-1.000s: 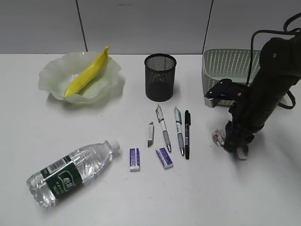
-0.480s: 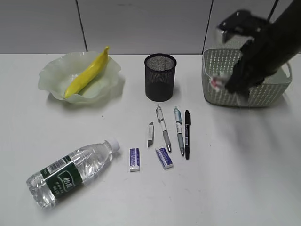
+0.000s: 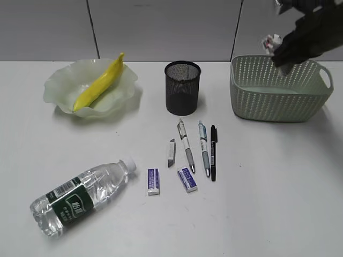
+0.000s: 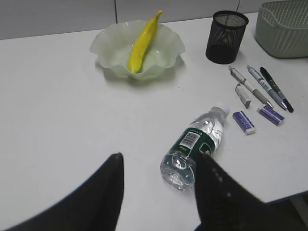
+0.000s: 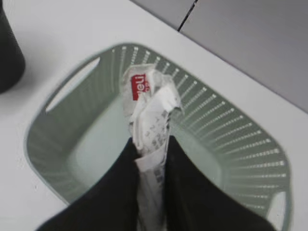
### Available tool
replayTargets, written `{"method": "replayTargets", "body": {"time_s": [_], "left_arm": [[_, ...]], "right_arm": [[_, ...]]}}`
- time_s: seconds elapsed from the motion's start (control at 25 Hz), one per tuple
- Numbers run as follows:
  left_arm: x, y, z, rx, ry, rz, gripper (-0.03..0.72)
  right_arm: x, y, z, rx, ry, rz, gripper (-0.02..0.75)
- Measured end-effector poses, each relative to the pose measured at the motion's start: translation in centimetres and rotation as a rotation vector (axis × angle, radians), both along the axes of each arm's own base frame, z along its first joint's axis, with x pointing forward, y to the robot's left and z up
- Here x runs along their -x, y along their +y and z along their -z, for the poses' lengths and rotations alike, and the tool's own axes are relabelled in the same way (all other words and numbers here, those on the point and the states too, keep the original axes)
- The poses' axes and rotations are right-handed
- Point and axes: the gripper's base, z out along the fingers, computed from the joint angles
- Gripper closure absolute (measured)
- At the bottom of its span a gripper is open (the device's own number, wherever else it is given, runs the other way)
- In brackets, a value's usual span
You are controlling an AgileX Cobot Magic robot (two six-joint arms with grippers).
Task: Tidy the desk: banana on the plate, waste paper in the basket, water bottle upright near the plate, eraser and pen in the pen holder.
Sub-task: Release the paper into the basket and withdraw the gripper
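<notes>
My right gripper [image 5: 150, 144] is shut on the waste paper [image 5: 151, 110], a white wad with red print, and holds it above the inside of the sage-green basket [image 5: 72, 144]. In the exterior view the waste paper [image 3: 269, 43] hangs over the basket [image 3: 278, 91] at the back right. The banana [image 3: 100, 83] lies in the plate [image 3: 56, 80]. On its side at the front left lies the water bottle [image 3: 80, 197]. My left gripper [image 4: 159, 163] is open above the desk, beside the bottle's base [image 4: 183, 171]. Three pens [image 3: 186, 145] and the erasers [image 3: 153, 181] lie before the pen holder [image 3: 182, 87].
A small white eraser [image 3: 171, 152] lies left of the pens, and two purple-sleeved ones [image 3: 187, 179] below them. A grey panelled wall runs behind the desk [image 3: 278, 187]. The left arm does not show in the exterior view.
My right gripper shut on the waste paper down on the desk, then rose and swung back over the basket with it. The left gripper has not moved.
</notes>
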Motion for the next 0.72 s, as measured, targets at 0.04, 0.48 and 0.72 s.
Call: {"method": "replayTargets", "body": {"time_s": [0.04, 0.48, 0.72], "left_arm": [[0.0, 0.0, 0.0, 0.000, 0.000, 0.000, 0.325], [0.0, 0.0, 0.0, 0.000, 0.000, 0.000, 0.325], [0.0, 0.0, 0.0, 0.000, 0.000, 0.000, 0.325]], "right_arm": [[-0.3, -0.1, 1.0, -0.009, 0.026, 0.011, 0.605], [0.7, 0.2, -0.4, -0.188, 0.095, 0.120, 0.141], [6.5, 0.4, -6.1, -0.252, 0.294, 0.077, 0.155]]}}
